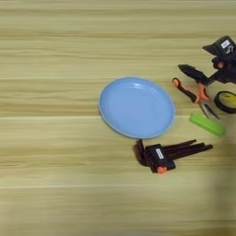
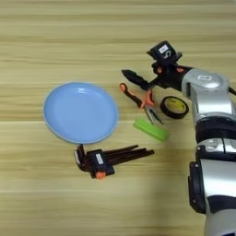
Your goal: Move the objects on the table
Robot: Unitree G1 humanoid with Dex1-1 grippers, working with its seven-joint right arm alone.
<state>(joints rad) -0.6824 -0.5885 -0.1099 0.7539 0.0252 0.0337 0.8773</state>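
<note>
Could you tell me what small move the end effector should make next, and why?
Probably a short move left and down to the rim of the blue plate. The end effector sits just above the pliers' orange handles, with the blue plate to its left, the tape roll to its right and the green block just past the pliers' tips.

**Two head-mounted eyes, looking down on one table top**

Both views look steeply down from above onto the wooden table (image 1: 55,193), its plank lines running across the picture — the wood fills each view. The blue plate (image 1: 136,107) serves as landmark: it sits right of centre in the left eye view and left of centre in the right eye view. Both share the plate and the tools to its right — the right eye view reaches further right of the plate, taking in the silver forearm (image 2: 209,99).
</note>
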